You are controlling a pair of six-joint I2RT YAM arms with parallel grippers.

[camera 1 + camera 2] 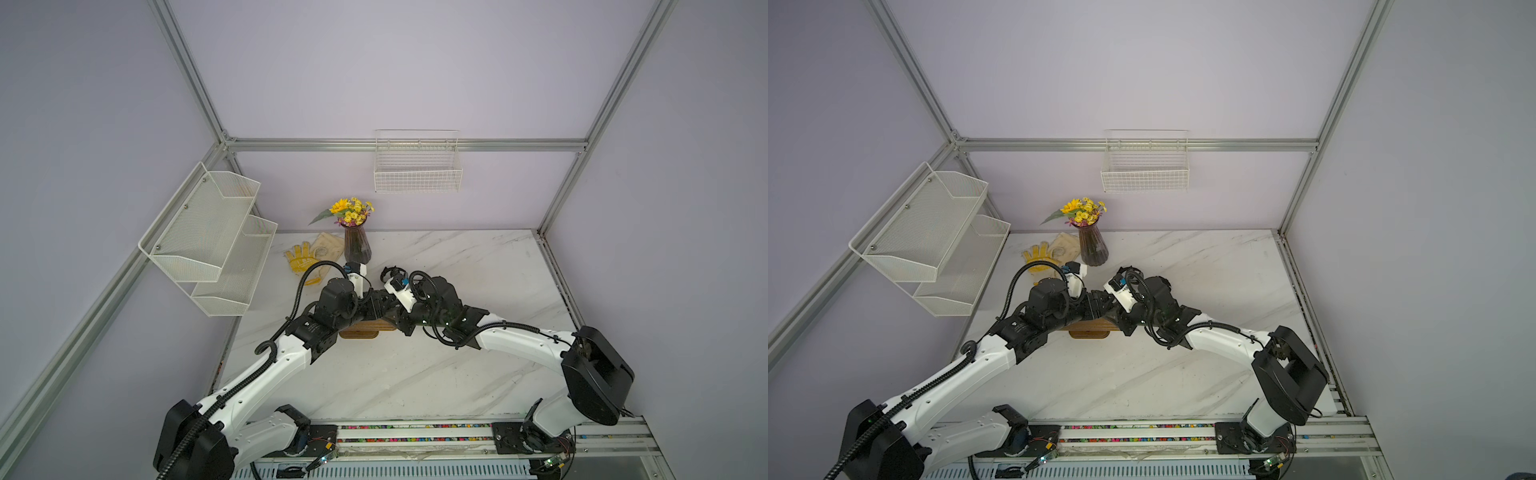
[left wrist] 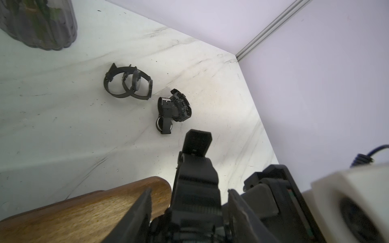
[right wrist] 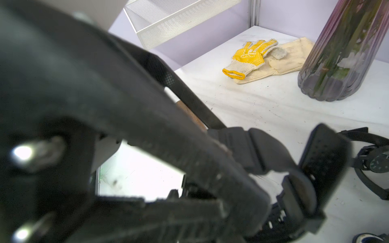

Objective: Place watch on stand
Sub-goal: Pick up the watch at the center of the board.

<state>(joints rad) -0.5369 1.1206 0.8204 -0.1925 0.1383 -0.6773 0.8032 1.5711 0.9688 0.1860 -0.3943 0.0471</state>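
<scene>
Both top views: arms hide all but sliver of stand [image 1: 359, 333]. Left wrist view: watch [image 2: 195, 185] just beside bar end, left gripper [image 2: 189, 195] straddling it, contact unclear. Right wrist view: right gripper [image 3: 242, 214] clamped on watch strap.

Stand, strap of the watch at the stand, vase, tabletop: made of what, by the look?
Stand: wood, brown, satin; grain shows.
Watch strap: matte black, probably rubber or silicone; moulded ridges, punched holes.
Vase: smoky translucent glass or plastic, fluted; stems show through.
Tabletop: white with grey veins, marble or marble-look laminate; cannot tell which.
</scene>
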